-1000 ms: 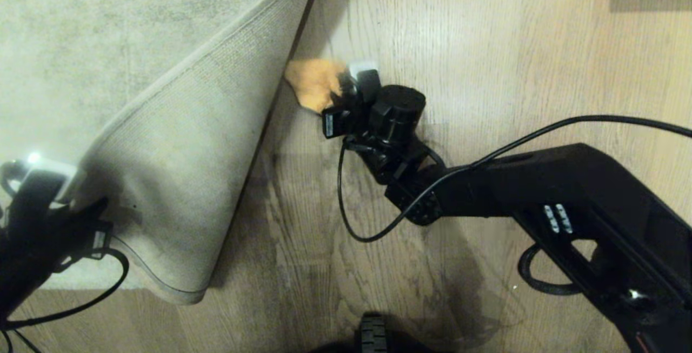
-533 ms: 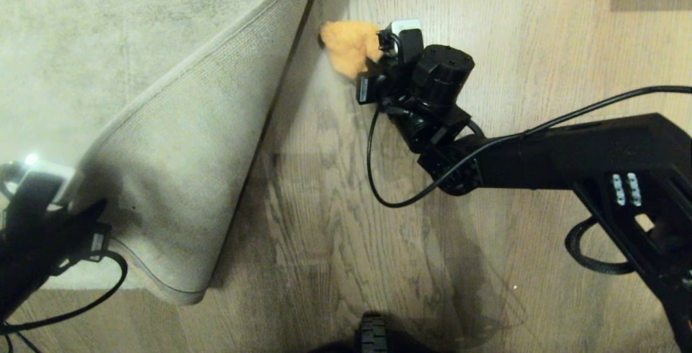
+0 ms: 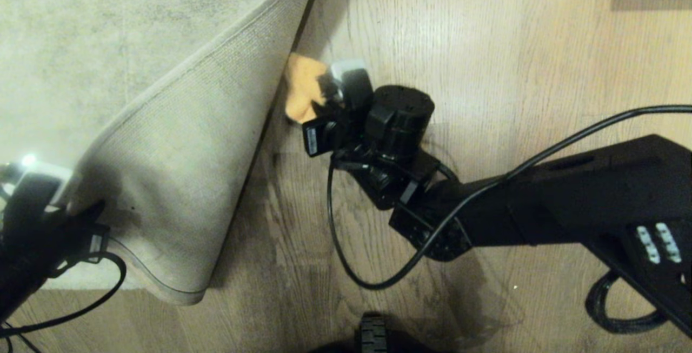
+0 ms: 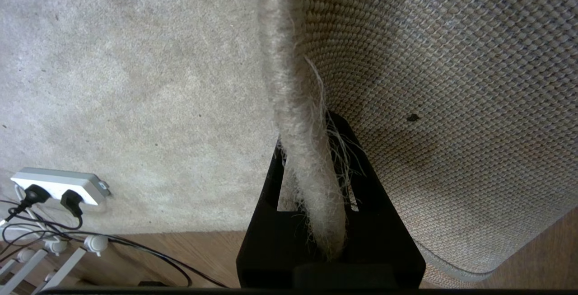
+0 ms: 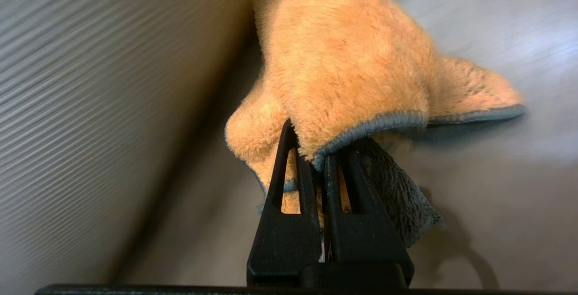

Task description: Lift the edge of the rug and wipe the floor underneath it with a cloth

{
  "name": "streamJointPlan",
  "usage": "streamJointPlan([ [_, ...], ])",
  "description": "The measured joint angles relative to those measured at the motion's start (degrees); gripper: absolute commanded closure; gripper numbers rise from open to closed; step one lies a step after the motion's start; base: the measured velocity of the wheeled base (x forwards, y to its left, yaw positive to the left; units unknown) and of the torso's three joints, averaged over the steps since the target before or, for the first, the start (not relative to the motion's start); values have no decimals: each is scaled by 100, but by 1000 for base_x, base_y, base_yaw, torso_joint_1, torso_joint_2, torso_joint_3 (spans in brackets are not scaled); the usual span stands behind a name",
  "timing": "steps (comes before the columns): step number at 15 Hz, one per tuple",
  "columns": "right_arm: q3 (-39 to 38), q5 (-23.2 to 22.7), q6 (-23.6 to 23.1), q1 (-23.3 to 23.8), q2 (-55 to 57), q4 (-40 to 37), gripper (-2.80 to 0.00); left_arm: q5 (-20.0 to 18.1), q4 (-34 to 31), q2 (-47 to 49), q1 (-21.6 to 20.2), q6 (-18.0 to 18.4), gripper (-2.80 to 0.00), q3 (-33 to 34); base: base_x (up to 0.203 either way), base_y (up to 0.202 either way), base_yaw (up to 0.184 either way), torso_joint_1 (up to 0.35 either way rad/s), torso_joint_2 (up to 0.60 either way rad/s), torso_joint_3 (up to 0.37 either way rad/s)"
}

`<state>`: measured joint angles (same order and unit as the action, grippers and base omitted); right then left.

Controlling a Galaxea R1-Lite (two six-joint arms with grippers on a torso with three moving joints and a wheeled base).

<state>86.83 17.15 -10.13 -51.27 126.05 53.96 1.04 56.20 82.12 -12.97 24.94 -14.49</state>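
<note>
Here, in the head view, the rug edge [image 3: 178,88] is folded up and back so that its ribbed beige underside faces the camera, sloping from the upper middle down to the lower left. The left gripper [image 3: 51,193] sits at the lower left corner of that fold, pinching the border. The right gripper [image 3: 323,89] reaches in from the right and holds the cloth [image 3: 300,86] above the floor [image 3: 486,72] close beside the raised flap; a black cable [image 3: 351,245] loops below the wrist.

In the left wrist view, the left gripper [image 4: 311,204] has its jaws closed tight on the rug edge [image 4: 293,119], the frayed border running straight between them, with pile on one side and woven backing on the other. A white power strip [image 4: 58,185] with plugs lies on the rug nearby.

In the right wrist view, the right gripper [image 5: 323,168] is clamped nearly shut on the cloth [image 5: 352,64], whose orange fluff bunches ahead of the fingertips, its grey trim and darker grey part showing. The ribbed underside stands just beside it.
</note>
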Motion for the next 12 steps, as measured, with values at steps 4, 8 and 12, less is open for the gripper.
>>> streamJointPlan([
  [4, -681, -13, 21, -603, 308, 686, 0, 1, -6, -1, 4, 9, 0, 2, 0, 0, 0, 0, 0, 0],
  [8, -293, -53, 70, -775, 983, 1000, 0, 6, -5, 11, 7, 41, 0, 74, 0, 0, 0, 0, 0, 0],
  [12, 686, -69, 112, -445, 1564, 810, 0, -10, 9, 5, 30, 217, 0, 293, 0, 0, 0, 0, 0, 0],
])
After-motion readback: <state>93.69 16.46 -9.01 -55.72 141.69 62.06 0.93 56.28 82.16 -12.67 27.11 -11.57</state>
